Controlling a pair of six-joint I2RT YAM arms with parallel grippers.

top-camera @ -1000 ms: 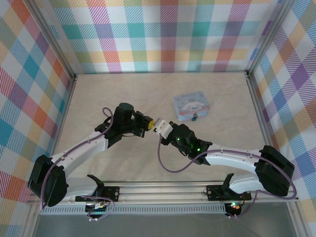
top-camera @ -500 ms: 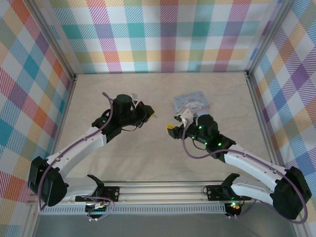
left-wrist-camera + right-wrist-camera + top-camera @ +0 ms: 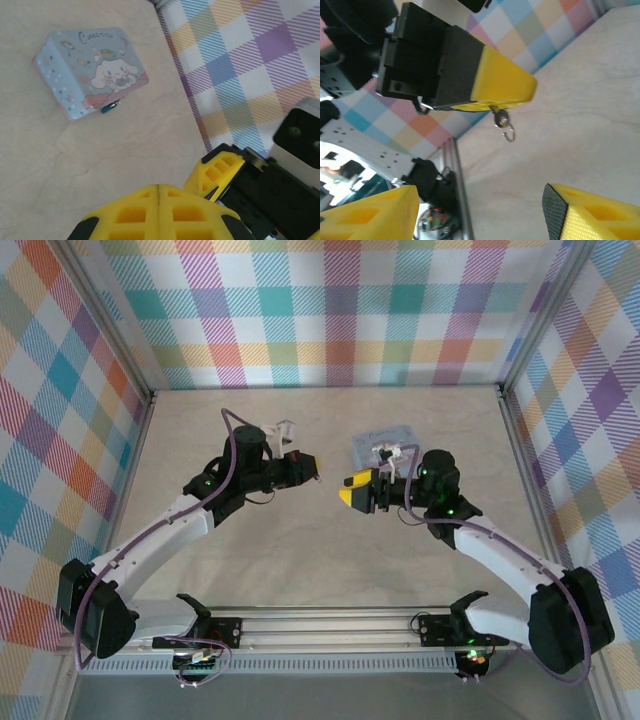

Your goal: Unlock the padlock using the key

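Note:
The key (image 3: 502, 121), small and dark-headed with a wire ring, hangs from the tips of my left gripper (image 3: 318, 466), whose yellow fingers (image 3: 505, 82) are shut on it. In the left wrist view those jaws (image 3: 159, 187) are pressed together. My right gripper (image 3: 348, 490) stands open just right of the left one, its fingers (image 3: 580, 215) wide apart with nothing between them. The padlock (image 3: 110, 106), a tiny blue piece, hangs at the front edge of the light-blue cartoon tin (image 3: 92, 70).
The tin (image 3: 385, 437) lies at the back right of the beige table (image 3: 250, 560), partly behind my right wrist. Plaid walls (image 3: 330, 310) close in three sides. A metal rail (image 3: 330, 625) with the arm bases runs along the near edge.
A second ago the two grippers met tip to tip at mid-table. The right gripper has opened and drawn back to the right, towards the tin. The left gripper keeps the key and has risen slightly.

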